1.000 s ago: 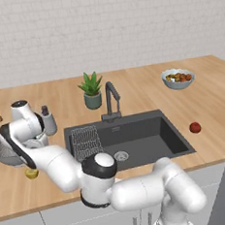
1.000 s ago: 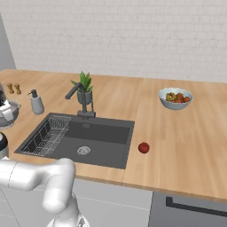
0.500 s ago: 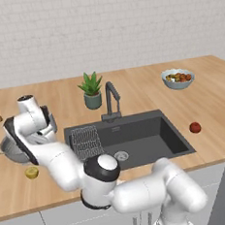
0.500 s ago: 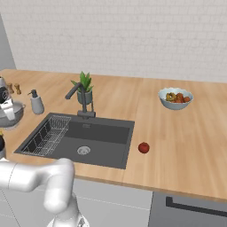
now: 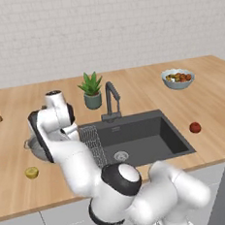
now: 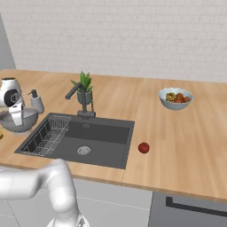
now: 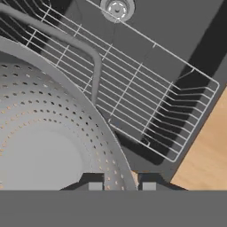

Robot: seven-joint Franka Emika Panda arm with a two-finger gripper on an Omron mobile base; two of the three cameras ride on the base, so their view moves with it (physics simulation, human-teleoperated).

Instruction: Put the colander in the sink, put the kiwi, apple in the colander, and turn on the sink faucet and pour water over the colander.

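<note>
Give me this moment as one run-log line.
gripper: shut on colander rim | colander: over sink rack edge | kiwi, apple: on counter | faucet: no water seen

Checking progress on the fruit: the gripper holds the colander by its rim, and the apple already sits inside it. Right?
Not quite. The gripper does hold the colander by its rim, but the apple is not inside it: the right base view shows it lying on the counter right of the sink.

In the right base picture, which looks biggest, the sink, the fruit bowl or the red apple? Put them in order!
1. The sink, by far the widest.
2. The fruit bowl.
3. The apple, smallest, even though it sits nearer the camera than the bowl.
</note>
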